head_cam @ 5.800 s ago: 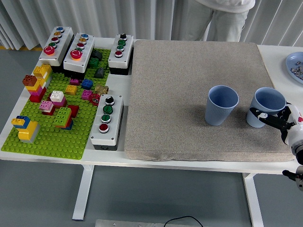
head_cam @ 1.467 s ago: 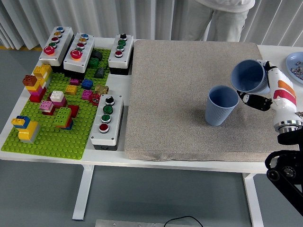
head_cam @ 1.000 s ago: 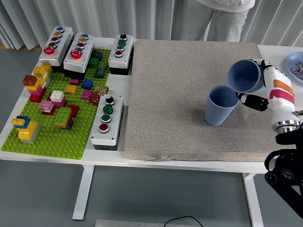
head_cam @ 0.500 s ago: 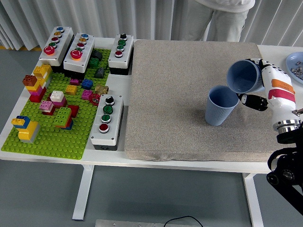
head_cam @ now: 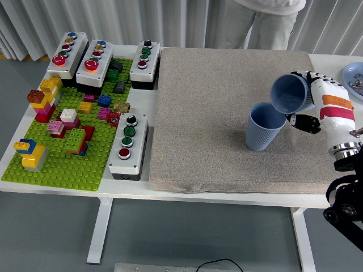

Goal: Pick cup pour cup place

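- Blue tilted cup [head_cam: 290, 94] is being gripped by right hand [head_cam: 320, 102], fingers wrapped around it.
- Its mouth is being held just above upright blue cup [head_cam: 265, 126] on grey mat [head_cam: 215, 113].

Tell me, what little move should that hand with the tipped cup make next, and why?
Probably tip a bit further. The right hand holds the blue cup tilted, its mouth just above the upright cup on the grey mat, so the pour looks under way; whether anything flows, I can't tell.
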